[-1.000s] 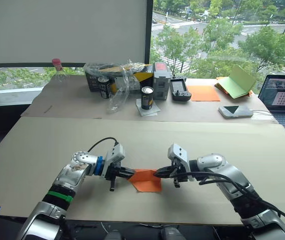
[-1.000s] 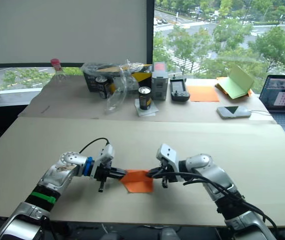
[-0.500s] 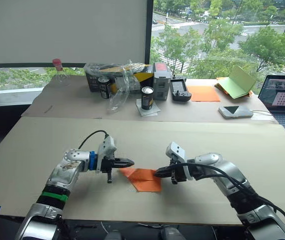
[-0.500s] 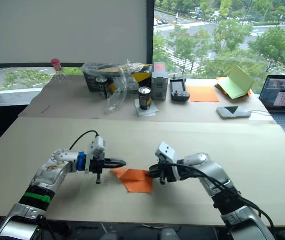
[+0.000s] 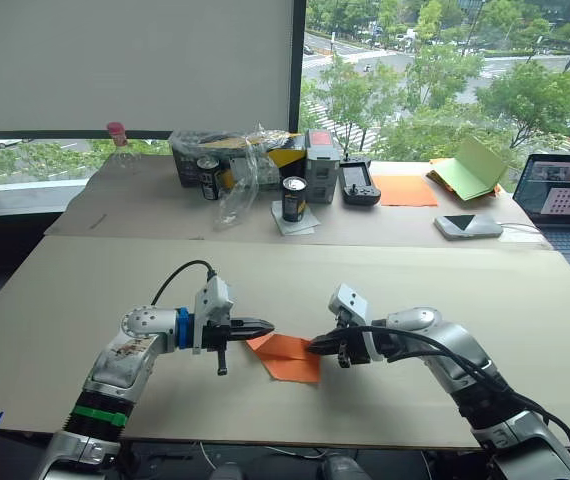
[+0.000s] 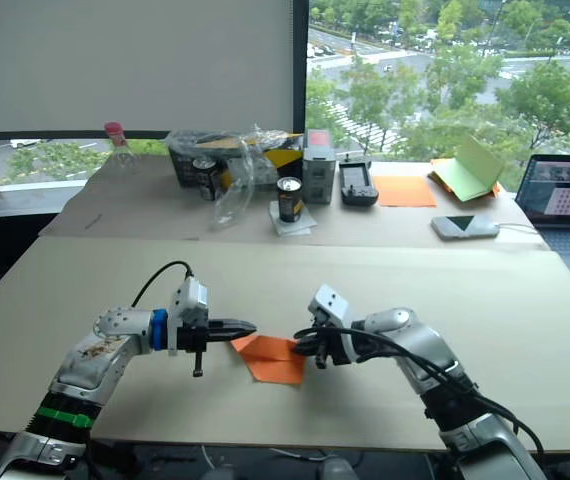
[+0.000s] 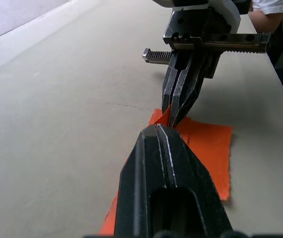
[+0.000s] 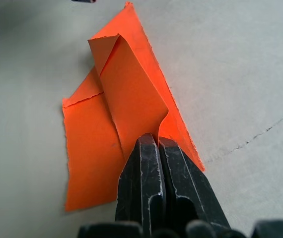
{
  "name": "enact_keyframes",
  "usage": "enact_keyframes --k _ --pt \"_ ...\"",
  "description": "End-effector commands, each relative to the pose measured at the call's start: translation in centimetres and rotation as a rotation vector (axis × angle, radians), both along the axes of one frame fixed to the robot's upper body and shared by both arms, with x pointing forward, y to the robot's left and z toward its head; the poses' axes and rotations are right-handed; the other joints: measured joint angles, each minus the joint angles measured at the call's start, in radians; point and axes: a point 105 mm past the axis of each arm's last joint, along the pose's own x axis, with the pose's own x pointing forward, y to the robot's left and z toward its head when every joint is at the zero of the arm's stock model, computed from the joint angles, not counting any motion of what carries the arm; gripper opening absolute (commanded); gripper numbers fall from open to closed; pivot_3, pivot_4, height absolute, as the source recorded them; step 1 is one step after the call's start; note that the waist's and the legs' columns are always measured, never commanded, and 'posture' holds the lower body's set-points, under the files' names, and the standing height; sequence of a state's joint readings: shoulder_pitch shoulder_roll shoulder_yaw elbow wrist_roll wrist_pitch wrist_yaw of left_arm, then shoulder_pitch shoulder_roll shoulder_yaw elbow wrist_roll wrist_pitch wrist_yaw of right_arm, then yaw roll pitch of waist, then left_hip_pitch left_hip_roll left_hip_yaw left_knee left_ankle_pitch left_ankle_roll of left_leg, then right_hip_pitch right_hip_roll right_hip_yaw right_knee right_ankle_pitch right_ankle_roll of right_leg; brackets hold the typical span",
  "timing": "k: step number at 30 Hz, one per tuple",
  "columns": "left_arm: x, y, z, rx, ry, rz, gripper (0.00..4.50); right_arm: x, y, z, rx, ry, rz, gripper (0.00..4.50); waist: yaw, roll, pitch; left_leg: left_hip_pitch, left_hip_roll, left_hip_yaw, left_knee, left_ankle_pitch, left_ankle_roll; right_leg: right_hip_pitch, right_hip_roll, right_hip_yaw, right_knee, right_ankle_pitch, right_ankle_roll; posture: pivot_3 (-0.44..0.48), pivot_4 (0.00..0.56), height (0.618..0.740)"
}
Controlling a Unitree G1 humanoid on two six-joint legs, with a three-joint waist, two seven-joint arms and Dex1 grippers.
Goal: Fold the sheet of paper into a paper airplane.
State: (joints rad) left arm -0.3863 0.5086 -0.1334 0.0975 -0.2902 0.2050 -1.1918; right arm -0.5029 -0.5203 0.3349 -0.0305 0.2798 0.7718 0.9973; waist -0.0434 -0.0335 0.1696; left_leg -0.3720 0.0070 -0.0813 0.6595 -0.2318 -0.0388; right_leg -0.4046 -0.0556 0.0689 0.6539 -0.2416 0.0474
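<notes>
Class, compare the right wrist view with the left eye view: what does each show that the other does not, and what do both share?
Right wrist view alone: the sheet of paper has a flap folded over, pinched between the right gripper fingers. Left eye view alone: the left gripper shut at the paper's other edge, plus the laptop and can on the far table. Both: the orange paper held by the right gripper.

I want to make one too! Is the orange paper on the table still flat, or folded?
Folded. The sheet of paper has layered flaps and a raised crease, and the right gripper is pinching that lifted flap.
</notes>
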Motion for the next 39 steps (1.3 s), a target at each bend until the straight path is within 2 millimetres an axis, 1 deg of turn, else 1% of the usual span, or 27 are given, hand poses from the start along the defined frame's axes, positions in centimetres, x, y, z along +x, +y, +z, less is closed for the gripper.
enact_keyframes --k 1,3,5,12,17,19,22,23,24,27,29,30,31,32,34,38,39 --pt "0.1 -0.4 -0.4 0.019 -0.047 -0.020 0.00 0.3 -1.3 -1.4 -0.069 0.032 -0.077 0.07 -0.001 0.000 0.000 0.000 0.000 0.000 0.000 0.000 0.000 0.000 0.000 0.000 0.000 0.000 0.000 0.000 0.150 0.732" --pt "-0.7 -0.6 -1.4 0.043 -0.035 -0.059 0.00 0.3 -1.5 -1.2 -0.070 0.028 -0.084 0.07 -0.001 0.000 0.000 0.000 0.000 0.000 0.000 0.000 0.000 0.000 0.000 0.000 0.000 0.000 0.000 0.000 0.150 0.732" --pt "-1.0 -0.4 -1.9 0.049 -0.027 -0.063 0.00 0.3 -1.7 -1.2 -0.070 0.026 -0.094 0.07 0.000 0.000 0.000 0.000 0.000 0.000 0.000 0.000 0.001 0.000 0.000 0.000 -0.001 0.000 0.000 0.000 0.150 0.732" --pt "-0.6 0.3 -3.0 0.075 -0.011 -0.045 0.00 0.4 -1.9 -0.9 -0.064 0.023 -0.119 0.07 0.001 0.000 0.000 -0.001 0.000 0.000 0.000 -0.001 0.001 0.000 0.000 0.000 -0.002 0.000 0.000 0.000 0.150 0.732" --pt "-0.9 0.3 -4.0 0.100 0.015 -0.057 0.00 0.5 -2.1 -0.6 -0.071 -0.005 -0.118 0.07 0.001 0.000 0.000 -0.001 0.000 0.000 0.000 -0.001 0.001 0.001 0.000 0.000 -0.005 0.000 0.001 0.000 0.150 0.732" --pt "-1.1 0.5 -4.6 0.118 0.029 -0.062 0.00 0.4 -2.0 -0.2 -0.044 0.005 -0.120 0.07 0.002 0.000 0.000 -0.001 0.000 0.000 0.000 -0.001 0.001 0.001 0.000 0.000 -0.005 0.000 0.001 0.000 0.150 0.732" --pt "-1.1 0.9 -5.4 0.131 0.046 -0.056 0.00 0.7 -2.1 0.9 0.003 -0.025 -0.150 0.07 0.005 0.000 0.000 -0.002 0.000 0.000 0.000 -0.001 0.001 0.001 -0.001 0.000 -0.005 0.000 0.001 0.000 0.150 0.732" --pt "-1.1 0.9 -5.4 0.129 0.048 -0.054 0.00 0.8 -2.2 1.3 0.014 -0.036 -0.156 0.61 0.005 0.000 0.000 -0.002 0.000 0.000 0.000 -0.001 0.001 0.001 -0.001 0.000 -0.006 0.000 0.001 0.000 0.150 0.732" --pt "-1.0 0.9 -5.5 0.128 0.049 -0.053 0.00 0.9 -2.4 1.8 0.021 -0.056 -0.166 0.87 0.005 0.000 0.000 -0.002 0.000 0.000 0.000 -0.001 0.001 0.001 -0.001 0.000 -0.006 0.000 0.001 0.000 0.150 0.732" --pt "-1.0 0.8 -5.6 0.129 0.053 -0.059 0.00 1.3 -3.1 2.9 0.031 -0.122 -0.204 1.96 0.005 0.000 0.000 -0.002 0.000 0.000 0.000 -0.001 0.002 0.000 -0.001 0.000 -0.006 0.000 0.001 0.000 0.150 0.732" --pt "-0.9 0.7 -5.6 0.126 0.057 -0.061 0.00 1.6 -3.4 4.1 0.039 -0.208 -0.226 2.66 0.004 0.000 0.000 -0.002 0.000 0.000 -0.001 -0.002 0.003 0.000 -0.001 0.000 -0.006 0.000 0.001 0.000 0.150 0.732" --pt "-0.8 0.7 -5.6 0.126 0.059 -0.062 0.00 1.6 -3.3 4.9 0.056 -0.259 -0.228 2.94 0.003 0.000 0.000 -0.003 0.000 0.000 -0.001 -0.002 0.003 0.000 -0.001 0.000 -0.006 0.000 0.001 0.000 0.150 0.732" --pt "-0.7 0.6 -5.6 0.125 0.060 -0.064 0.00 1.4 -2.9 5.7 0.085 -0.301 -0.211 3.35 0.003 0.000 0.000 -0.003 0.000 0.000 -0.001 -0.002 0.003 0.000 -0.001 0.000 -0.006 0.000 0.001 0.000 0.150 0.732" --pt "-0.7 0.5 -5.6 0.122 0.063 -0.067 0.00 0.9 -2.4 6.2 0.108 -0.329 -0.189 3.66 0.003 0.000 0.000 -0.003 0.000 0.000 -0.001 -0.002 0.003 0.000 -0.001 0.000 -0.006 0.000 0.002 0.000 0.150 0.732" --pt "-0.6 0.2 -5.6 0.113 0.072 -0.074 0.00 0.2 -1.5 6.2 0.106 -0.381 -0.166 3.66 0.003 0.000 0.000 -0.003 0.000 0.000 -0.001 -0.002 0.003 0.000 -0.001 0.000 -0.007 0.000 0.002 0.000 0.150 0.732" --pt "-0.9 -0.2 -5.7 0.102 0.099 -0.098 0.00 -0.9 0.7 4.6 0.113 -0.397 -0.128 3.66 0.006 0.001 0.000 -0.003 0.000 0.000 -0.001 -0.002 0.003 0.000 -0.001 0.000 -0.007 -0.001 0.003 0.000 0.150 0.732" --pt "-0.9 -0.2 -5.8 0.110 0.104 -0.108 0.00 -1.1 1.2 4.0 0.102 -0.399 -0.112 3.10 0.006 0.001 0.000 -0.003 0.000 0.000 -0.001 -0.002 0.003 0.000 -0.001 0.000 -0.007 -0.001 0.003 0.000 0.150 0.732"
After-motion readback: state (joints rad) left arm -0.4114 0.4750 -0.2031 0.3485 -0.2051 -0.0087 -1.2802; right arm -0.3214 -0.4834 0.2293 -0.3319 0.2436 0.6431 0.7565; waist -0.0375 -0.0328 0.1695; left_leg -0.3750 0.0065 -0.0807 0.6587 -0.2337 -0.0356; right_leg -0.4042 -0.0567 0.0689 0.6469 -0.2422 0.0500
